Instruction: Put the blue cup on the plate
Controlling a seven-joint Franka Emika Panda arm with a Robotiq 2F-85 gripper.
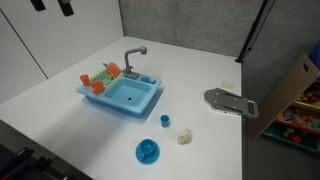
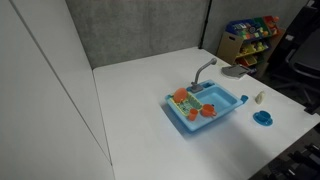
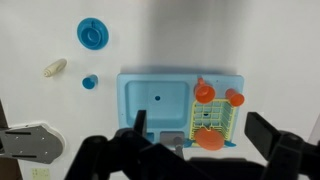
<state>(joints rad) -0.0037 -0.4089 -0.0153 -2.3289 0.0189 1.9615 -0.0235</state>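
The blue cup (image 3: 89, 82) (image 1: 165, 120) stands alone on the white table, between the toy sink and the plate. The plate (image 3: 92, 34) (image 1: 147, 151) (image 2: 263, 118) is a flat bright-blue disc nearer the table edge, with a small darker blue cup in its middle. My gripper (image 3: 203, 135) hangs high over the sink's yellow rack, well away from the cup and the plate. Its dark fingers (image 3: 140, 126) stand wide open with nothing between them. Two dark tips at the top edge of an exterior view are probably the gripper (image 1: 51, 6).
A light-blue toy sink (image 3: 155, 100) (image 1: 120, 97) (image 2: 207, 110) has a grey tap, with orange cups (image 3: 204, 92) and an orange plate (image 3: 209, 137) by its yellow rack. A cream lump (image 3: 53, 68) lies near the cup. A grey flat device (image 1: 228, 102) sits toward the table's edge.
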